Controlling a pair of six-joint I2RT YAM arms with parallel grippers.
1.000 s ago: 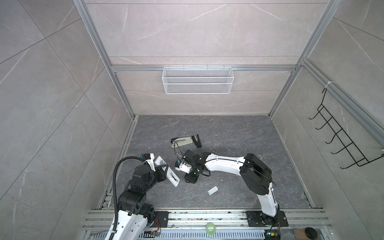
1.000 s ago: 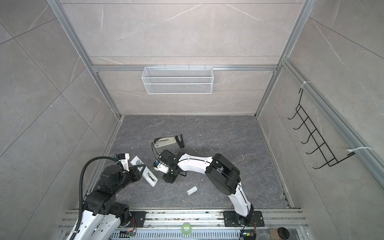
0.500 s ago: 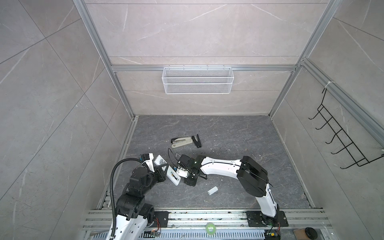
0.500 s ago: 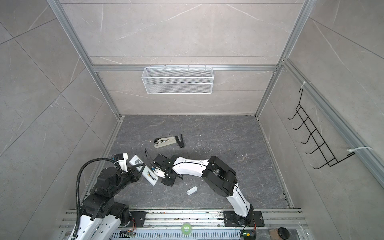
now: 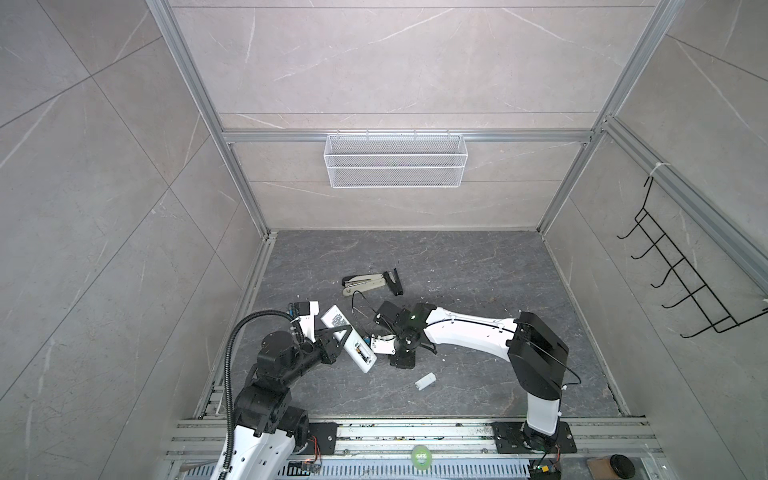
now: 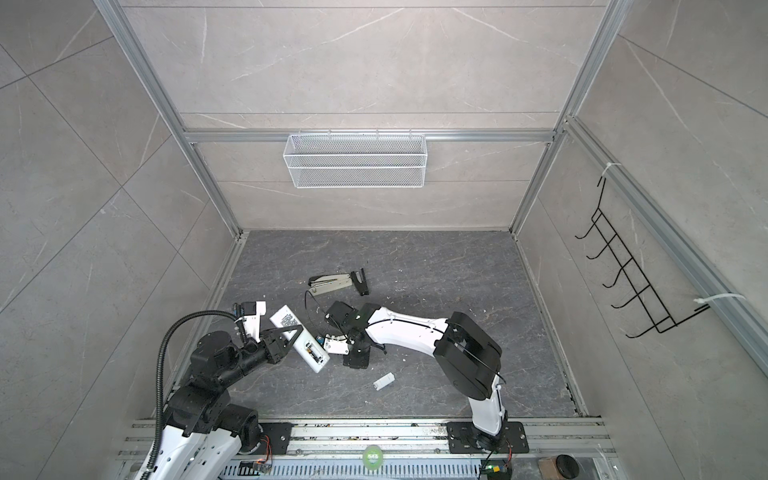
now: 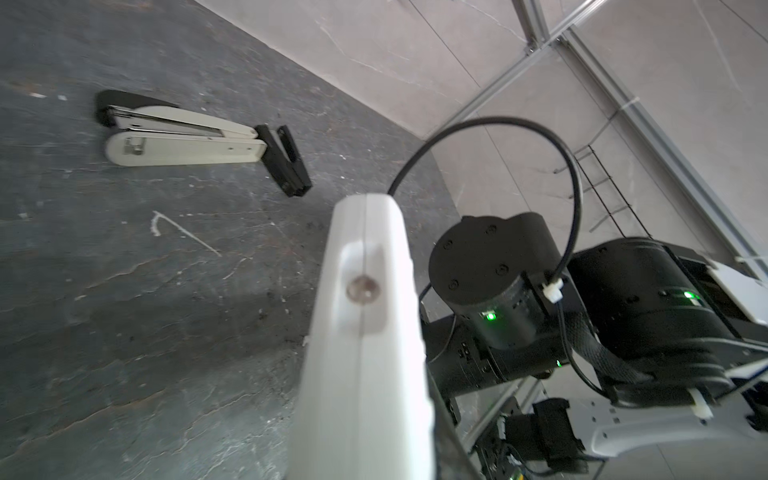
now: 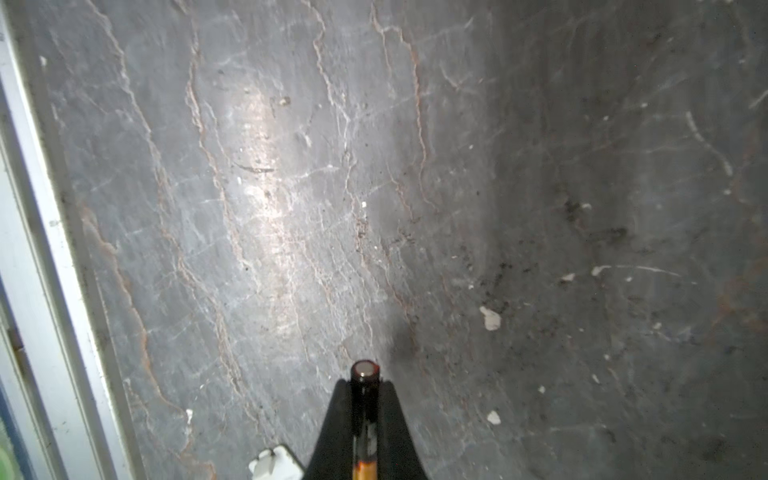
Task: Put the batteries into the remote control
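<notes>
"White slim plastic remote control [image 5: 336, 320], back up: why is your left end effector [image 5: 341, 337] clamped on it?"

"So its open battery bay [image 5: 362, 354] faces your right end effector [image 8: 365, 384], pinching a black copper-banded cylindrical battery [image 8: 365, 370] just beside."

Quick headcount, nothing fancy: two robot arms, a left arm [image 5: 282, 361] and a right arm [image 5: 469, 336]. One remote control [image 5: 348, 338]. Two batteries [image 8: 365, 399] that I can actually see, but anything that small is hard to make out from up top. Then it's singles all the way: one stapler [image 5: 365, 284], one little white loose piece [image 5: 425, 380], one wire basket [image 5: 395, 160], one black hook rack [image 5: 681, 274] and one green ring [image 5: 421, 456].
</notes>
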